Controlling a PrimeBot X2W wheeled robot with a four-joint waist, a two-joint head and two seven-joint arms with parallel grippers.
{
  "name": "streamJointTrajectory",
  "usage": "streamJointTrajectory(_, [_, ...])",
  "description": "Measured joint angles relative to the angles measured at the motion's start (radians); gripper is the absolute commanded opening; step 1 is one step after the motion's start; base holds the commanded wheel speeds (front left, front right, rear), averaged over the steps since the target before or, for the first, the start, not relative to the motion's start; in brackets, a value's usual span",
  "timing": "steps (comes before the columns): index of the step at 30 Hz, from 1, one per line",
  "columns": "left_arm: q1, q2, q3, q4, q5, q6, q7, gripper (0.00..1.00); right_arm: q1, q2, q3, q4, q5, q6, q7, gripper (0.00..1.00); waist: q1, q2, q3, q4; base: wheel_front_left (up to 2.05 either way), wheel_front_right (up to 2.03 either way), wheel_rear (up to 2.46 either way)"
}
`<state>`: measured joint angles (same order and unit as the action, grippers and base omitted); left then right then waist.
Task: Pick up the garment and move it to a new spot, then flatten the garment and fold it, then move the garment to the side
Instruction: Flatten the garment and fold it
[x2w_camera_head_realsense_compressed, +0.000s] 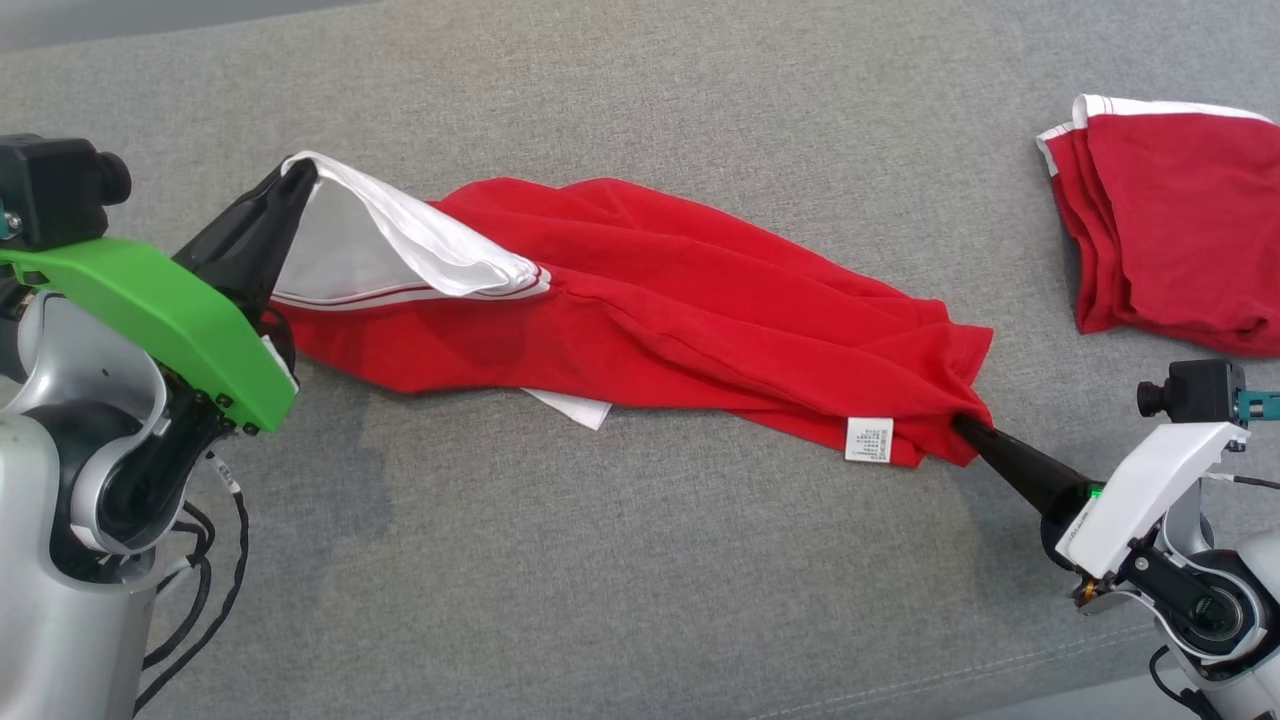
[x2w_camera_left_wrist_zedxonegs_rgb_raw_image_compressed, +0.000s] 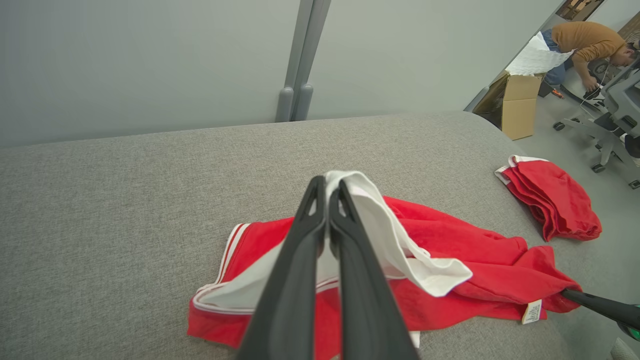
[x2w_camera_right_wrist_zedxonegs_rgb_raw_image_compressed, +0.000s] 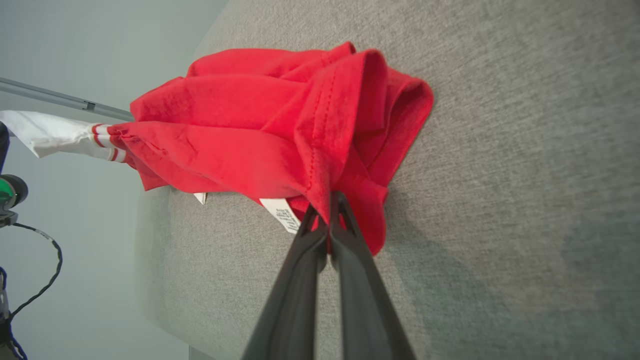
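The garment (x2w_camera_head_realsense_compressed: 650, 290) is red with a white, red-striped end and lies stretched across the grey cushion (x2w_camera_head_realsense_compressed: 600, 560). My left gripper (x2w_camera_head_realsense_compressed: 298, 172) is shut on its white end, lifted a little off the cushion, as the left wrist view confirms with the garment (x2w_camera_left_wrist_zedxonegs_rgb_raw_image_compressed: 450, 265) under the closed fingers (x2w_camera_left_wrist_zedxonegs_rgb_raw_image_compressed: 327, 185). At the opposite end my right gripper (x2w_camera_head_realsense_compressed: 962, 420) is shut on the red hem beside a white care label (x2w_camera_head_realsense_compressed: 868, 439). In the right wrist view the fingertips (x2w_camera_right_wrist_zedxonegs_rgb_raw_image_compressed: 331, 200) pinch bunched red cloth of the garment (x2w_camera_right_wrist_zedxonegs_rgb_raw_image_compressed: 260, 135).
A second red garment (x2w_camera_head_realsense_compressed: 1170, 230) lies folded at the cushion's far right. Beyond the cushion, the left wrist view shows a grey wall, a cardboard box (x2w_camera_left_wrist_zedxonegs_rgb_raw_image_compressed: 517, 102), an office chair and a person (x2w_camera_left_wrist_zedxonegs_rgb_raw_image_compressed: 587, 42) bending over.
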<state>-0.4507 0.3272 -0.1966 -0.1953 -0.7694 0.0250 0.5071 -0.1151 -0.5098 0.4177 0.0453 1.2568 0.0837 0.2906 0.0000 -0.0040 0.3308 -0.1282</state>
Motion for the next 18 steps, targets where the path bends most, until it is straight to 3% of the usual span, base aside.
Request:
streamJointTrajectory(1, [0.000, 0.000, 0.000, 0.000, 0.000, 0.000, 0.000, 0.00, 0.000, 0.000, 0.000, 0.000, 0.000, 0.000, 0.000, 0.91, 0.0000, 0.0000, 0.000, 0.000, 0.00, 0.00, 0.00])
streamJointTrajectory(2, [0.001, 0.000, 0.001, -0.002, 0.000, 0.000, -0.002, 0.00, 0.000, 0.008, 0.002, 0.004, -0.011, 0.000, -0.012, 1.00, 0.0000, 0.0000, 0.002, -0.002, 0.00, 0.00, 0.00])
streamJointTrajectory(11, [0.001, 0.001, 0.005, 0.005, 0.000, -0.007, -0.017, 0.00, -0.010, 0.005, -0.066, 0.066, -0.061, -0.007, -0.121, 1.00, 0.0000, 0.0000, 0.010, -0.011, 0.00, 0.00, 0.00])
streamJointTrajectory(18, [0.001, 0.001, 0.007, 0.015, 0.001, -0.007, -0.027, 0.00, -0.001, 0.009, -0.048, 0.073, -0.091, -0.005, -0.154, 1.00, 0.0000, 0.0000, 0.009, -0.017, 0.00, 0.00, 0.00])
